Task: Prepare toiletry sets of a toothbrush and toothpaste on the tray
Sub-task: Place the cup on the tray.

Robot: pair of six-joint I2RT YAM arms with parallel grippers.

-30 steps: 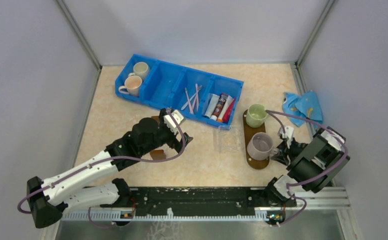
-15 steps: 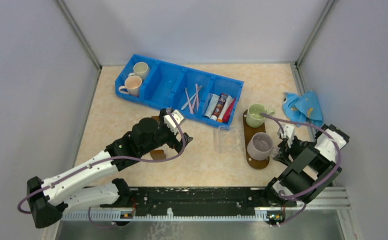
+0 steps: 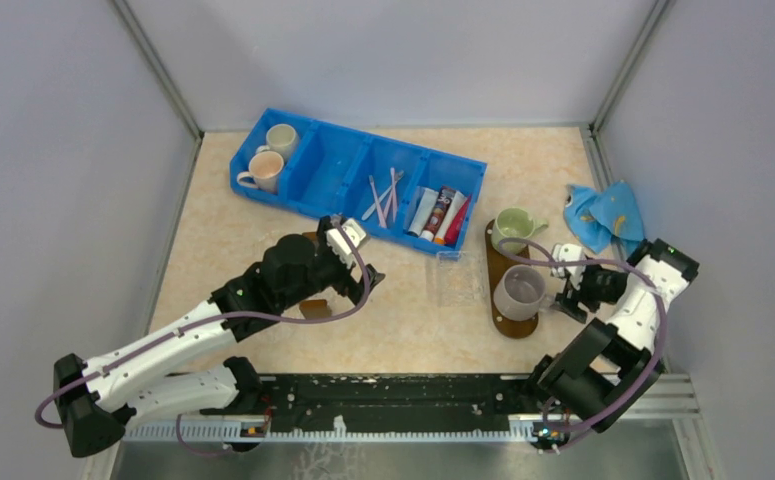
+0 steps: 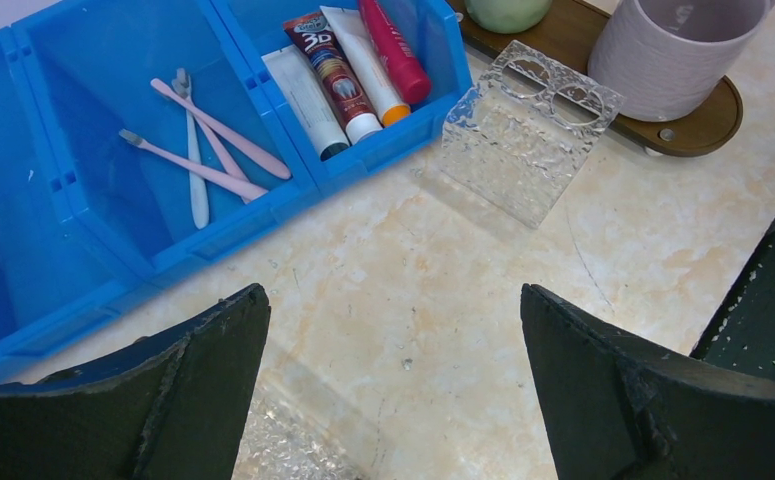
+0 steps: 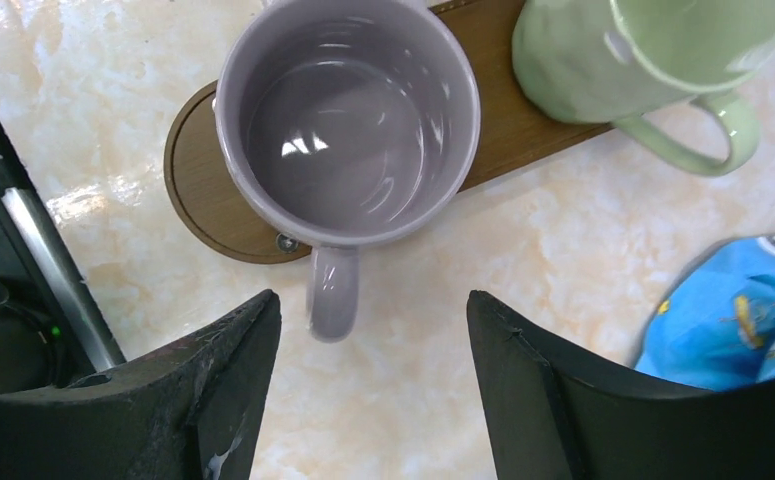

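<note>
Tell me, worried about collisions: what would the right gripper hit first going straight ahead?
Likely the lilac mug's handle, just ahead between the right gripper's open jaws, though depth is unclear.

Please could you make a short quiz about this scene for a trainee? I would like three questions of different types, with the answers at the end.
1. True or false: the lilac mug on the tray already holds a toothbrush.
2. Where do the toothbrushes lie? A: on the tray. B: in the blue bin. C: in the lilac mug.
3. Which gripper, open and holding nothing, has the lilac mug's handle just in front of it?
Key: 1 false. 2 B. 3 the right gripper.
</note>
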